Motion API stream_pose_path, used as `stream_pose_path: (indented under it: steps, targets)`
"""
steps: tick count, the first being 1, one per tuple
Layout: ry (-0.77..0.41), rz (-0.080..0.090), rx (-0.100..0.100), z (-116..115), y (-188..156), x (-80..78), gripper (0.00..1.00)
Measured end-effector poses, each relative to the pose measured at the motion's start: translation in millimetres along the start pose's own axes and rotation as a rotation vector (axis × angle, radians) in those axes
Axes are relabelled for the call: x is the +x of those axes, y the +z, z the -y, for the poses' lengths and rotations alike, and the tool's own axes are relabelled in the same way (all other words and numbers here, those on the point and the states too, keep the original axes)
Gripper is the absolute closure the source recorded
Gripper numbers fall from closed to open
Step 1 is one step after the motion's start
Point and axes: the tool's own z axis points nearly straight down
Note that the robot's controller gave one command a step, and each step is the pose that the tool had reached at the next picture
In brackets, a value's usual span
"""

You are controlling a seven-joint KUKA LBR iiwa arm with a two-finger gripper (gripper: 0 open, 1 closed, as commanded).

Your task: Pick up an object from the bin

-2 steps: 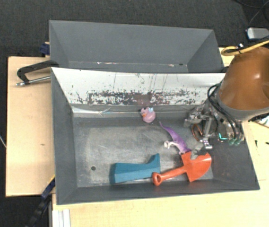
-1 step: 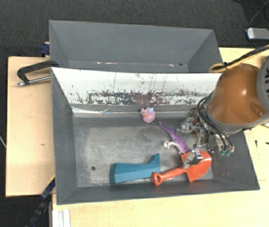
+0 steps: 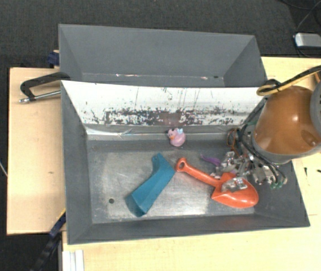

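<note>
Camera view has the hand (image 3: 237, 178) low in the right front part of the bin (image 3: 149, 55), sitting right on top of the wide end of an orange scoop (image 3: 240, 199). It looks like it's touching the scoop, or at least just above it, where the handle meets the bowl. Honestly can't tell if the hand is open or closed, since the metal bits and wires around it hide that. So no way to say it's actually gripping anything.

The scoop lies flat on the bin floor. Its handle runs up and to the left, away from the hand, ending in a small ring near the middle. The arm's big orange cover (image 3: 287, 123) hangs over the bin's right wall.

Other stuff:
- a teal curved piece (image 3: 152, 186) lies just left of the scoop's ring end, close but apart from it
- a small pink toy (image 3: 176, 136) sits against the back wall
- a tiny purple bit (image 3: 210, 160) lies just left of the hand, above the handle
</note>
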Motion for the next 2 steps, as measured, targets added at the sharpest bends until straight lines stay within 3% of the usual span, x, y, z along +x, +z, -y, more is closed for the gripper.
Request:
stream_pose_path:
  steps: [1,2]
  targets:
    - [0.000,0.000,0.000,0.0,0.0,0.0,1.00]
    - [0.046,-0.013,0.001,11.5,-112.1,-13.0,1.00]
